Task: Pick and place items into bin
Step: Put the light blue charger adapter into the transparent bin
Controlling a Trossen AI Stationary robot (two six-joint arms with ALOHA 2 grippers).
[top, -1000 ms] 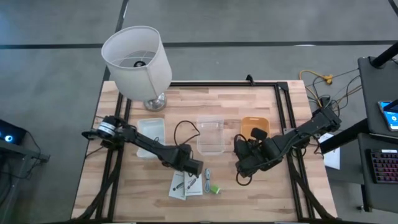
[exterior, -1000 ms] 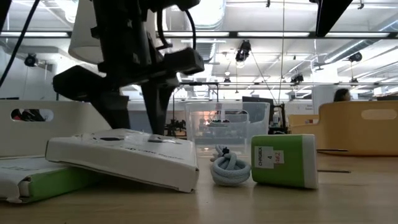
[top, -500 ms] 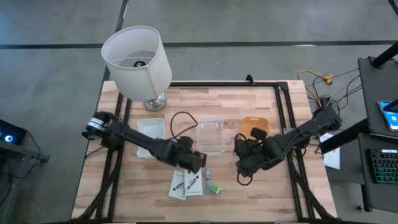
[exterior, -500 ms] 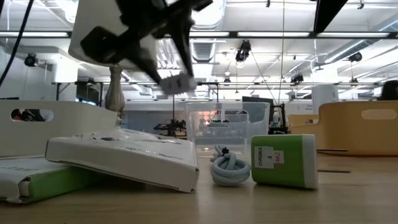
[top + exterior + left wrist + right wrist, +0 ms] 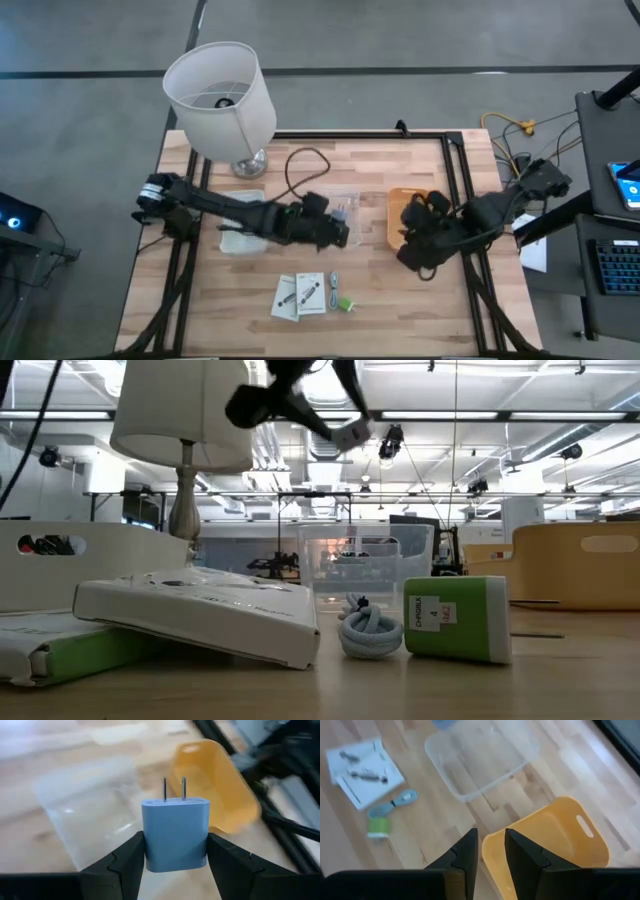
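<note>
Two arms frame your table (image 5: pixel 420 300) from above. Your left hand (image 5: pixel 340 234) hangs over the clear bin (image 5: pixel 338 213) at the table's middle, clenched on a blue-grey charger (image 5: pixel 175 834); the left wrist view shows its two prongs pointing away from the fingers (image 5: pixel 125 862), which press on both of its sides. From table height, that charger (image 5: pixel 350 432) rides high in the air, well above everything lying on the wood.

Your right hand (image 5: pixel 412 246) sits beside the orange bin (image 5: pixel 396 208) at the table's right. Its fingers (image 5: pixel 465 855) stand close together with only a narrow gap between them, and the orange bin's rim shows through that gap.

Near the front edge, two flat white packets (image 5: pixel 298 294) overlap, one leaning on the other, their dark pen-like prints facing up. Just beside them to the right rests a small coiled cable (image 5: pixel 333 285), which looks pale blue-grey in the low view, and next to it a tiny green piece (image 5: pixel 345 303). These three stay well apart from both bins.

A black cord (image 5: pixel 300 170) loops up from your left arm toward the back of the table. A white lamp (image 5: pixel 220 100) stands at the back left corner, with a white tray (image 5: pixel 236 240) on the table in front of it, partly under your left arm.
</note>
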